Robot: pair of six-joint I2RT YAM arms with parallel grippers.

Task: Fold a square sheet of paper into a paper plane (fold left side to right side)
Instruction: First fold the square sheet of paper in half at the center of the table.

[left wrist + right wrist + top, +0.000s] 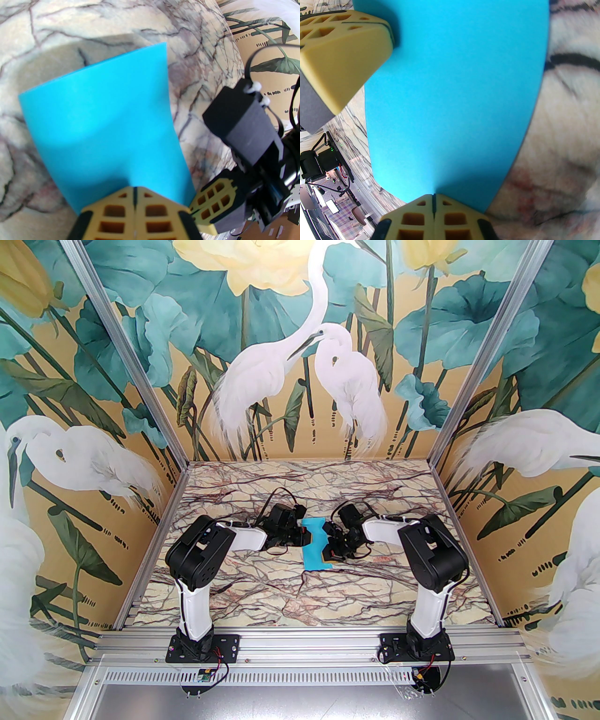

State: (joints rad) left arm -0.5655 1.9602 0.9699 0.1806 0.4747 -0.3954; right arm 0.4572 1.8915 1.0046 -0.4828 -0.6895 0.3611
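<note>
The square sheet of paper (314,547) is plain turquoise-blue and lies between both arms at the middle of the marble table (262,596). My left gripper (305,534) is shut on its left edge. My right gripper (328,545) is shut on its right edge. In the left wrist view the sheet (103,117) bows up from my shut left gripper (134,195), with the right gripper's yellow fingers (211,202) beside it. In the right wrist view the sheet (454,93) spreads away from my shut right gripper (434,198), and the left gripper's fingers (344,58) pinch its far edge. The paper plane is out of view.
Painted walls with herons and teal leaves (300,357) close the table in at the back and both sides. An aluminium rail (300,648) carrying the arm bases runs along the near edge. Bare marble lies in front of the sheet and behind it.
</note>
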